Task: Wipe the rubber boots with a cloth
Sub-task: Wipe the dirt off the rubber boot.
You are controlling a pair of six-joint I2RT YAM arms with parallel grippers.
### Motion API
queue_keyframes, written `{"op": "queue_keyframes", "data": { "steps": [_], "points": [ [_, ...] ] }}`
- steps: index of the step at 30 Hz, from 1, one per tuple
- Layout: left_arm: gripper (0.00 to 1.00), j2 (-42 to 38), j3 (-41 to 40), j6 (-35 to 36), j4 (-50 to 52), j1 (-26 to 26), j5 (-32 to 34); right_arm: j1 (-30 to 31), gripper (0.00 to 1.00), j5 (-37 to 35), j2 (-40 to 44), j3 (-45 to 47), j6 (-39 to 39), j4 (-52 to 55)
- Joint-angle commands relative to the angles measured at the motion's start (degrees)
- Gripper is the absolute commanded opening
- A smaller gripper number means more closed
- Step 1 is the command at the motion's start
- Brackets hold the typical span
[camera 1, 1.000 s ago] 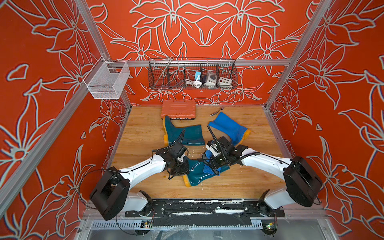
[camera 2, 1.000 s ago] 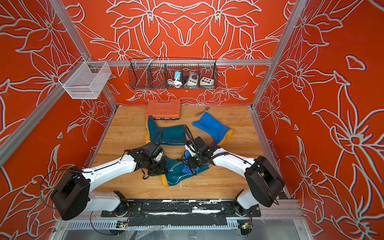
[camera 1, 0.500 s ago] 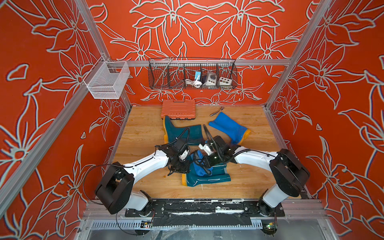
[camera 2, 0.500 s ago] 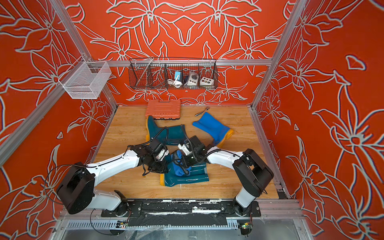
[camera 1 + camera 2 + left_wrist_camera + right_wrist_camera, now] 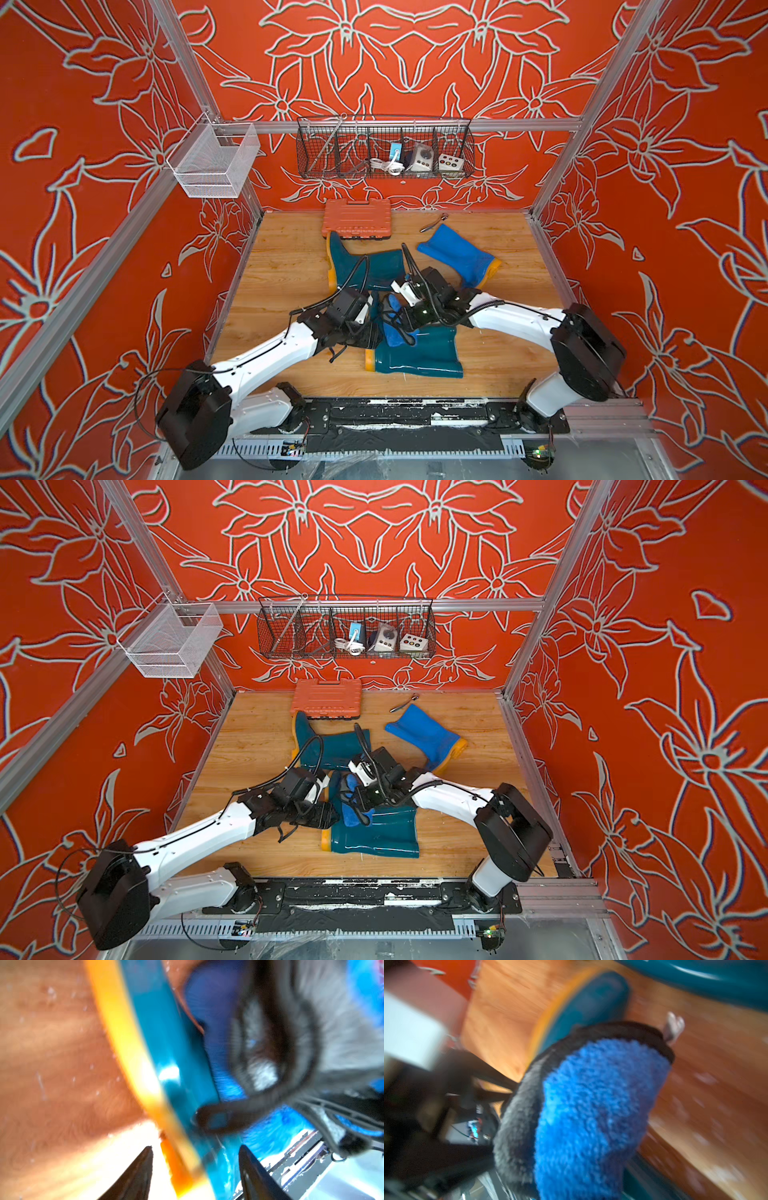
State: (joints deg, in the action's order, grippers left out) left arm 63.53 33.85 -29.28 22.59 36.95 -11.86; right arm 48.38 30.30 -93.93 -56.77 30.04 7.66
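Note:
A dark teal rubber boot (image 5: 419,353) (image 5: 378,837) lies on its side at the front of the table, its yellow sole (image 5: 128,1043) toward the left arm. My left gripper (image 5: 195,1148) is open, its fingers apart on either side of that sole's edge. The fuzzy blue cloth (image 5: 395,330) (image 5: 591,1115) with black edging lies against the boot's foot. It hangs from my right gripper (image 5: 401,320), which is shut on it; the cloth hides the fingers. A second teal boot (image 5: 365,266) and a bright blue boot (image 5: 457,257) lie further back.
An orange ribbed case (image 5: 357,220) sits at the back edge, touching the rear teal boot's toe. A small metal tool (image 5: 432,224) lies beside the blue boot. A black wire basket (image 5: 384,147) and a white mesh basket (image 5: 212,162) hang on the walls.
My left gripper has opened at the front boot's sole. The right arm has carried the cloth leftward along that boot, from its shaft to its foot.

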Motion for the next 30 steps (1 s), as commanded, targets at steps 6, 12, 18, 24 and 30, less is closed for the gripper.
{"op": "queue_keyframes", "data": {
  "steps": [6,12,18,24,30],
  "points": [
    [0.61,-0.8,-9.1,-9.7,-13.0,6.5,2.5,-7.4,0.0,2.0,-3.4,5.9,4.1,-1.8],
    [0.31,3.2,-4.4,-1.7,-7.0,6.7,7.5,-7.9,0.0,1.4,4.1,14.8,4.6,-1.9],
    [0.0,3.2,-1.2,5.5,-5.6,6.8,6.1,-4.6,0.0,9.6,4.3,12.8,7.6,-8.0],
    [0.0,1.9,-0.1,8.4,-5.6,6.7,1.5,-10.0,0.0,6.5,-3.7,0.0,3.8,-1.9],
    [0.0,-3.4,-1.3,9.1,-5.2,6.7,0.4,-12.7,0.0,9.8,-7.5,-6.4,3.6,-0.3]
  ]
}}
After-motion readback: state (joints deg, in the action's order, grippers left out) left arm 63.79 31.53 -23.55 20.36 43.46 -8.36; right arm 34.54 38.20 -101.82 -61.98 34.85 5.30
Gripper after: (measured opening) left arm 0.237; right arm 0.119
